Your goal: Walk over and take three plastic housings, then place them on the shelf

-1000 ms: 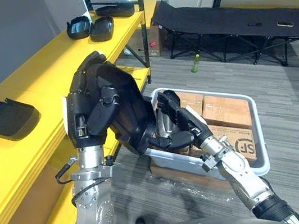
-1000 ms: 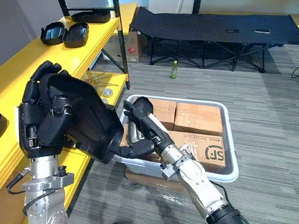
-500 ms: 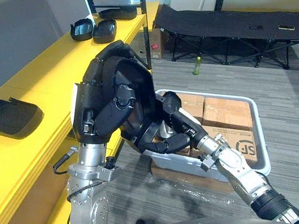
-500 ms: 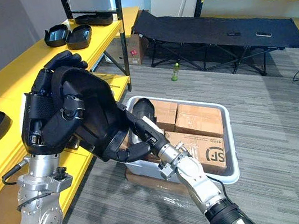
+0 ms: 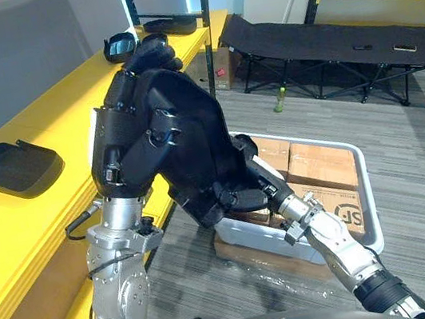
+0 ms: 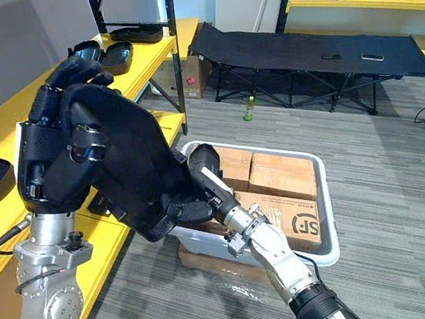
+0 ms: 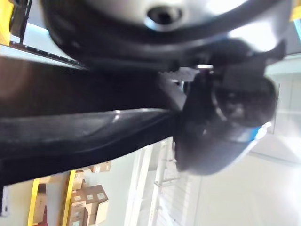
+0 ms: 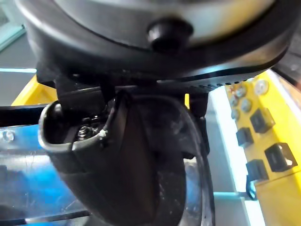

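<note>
1. L hand [image 5: 130,136] is raised high at centre, on an upright arm that rises from 7 o'clock. Its fingers [image 5: 149,56] hook over the top rim of the housing [image 5: 197,141], so it grips it.
2. R hand [image 5: 259,187] comes in from 5 o'clock w. the forearm slanting up. Its fingers curl under the housing's low edge, which is also a grip.
3. The housing is in the air betw. both hands, held nearly on edge. It is in front of the shelf [image 5: 43,113] and, as seen, over the left side of the bin [image 5: 364,184].
4. The housing is a big black plastic shell, rounded and smooth w. a slight gloss.
5. The shelf has flat yellow boards and dark metal posts, and runs from 8 to 12 o'clock. A flat shell [image 5: 11,167] lies on it at 9 o'clock, and the far shells [image 5: 120,44] lie near 11 o'clock.
6. The bin is white plastic w. rounded corners, at 4 o'clock. It holds brown cardboard boxes [image 5: 322,162].
7. The housing hides the bin's left part and most of the R hand's palm. The wrist views are very close: dark curved surfaces, and I cannot tell the parts.
</note>
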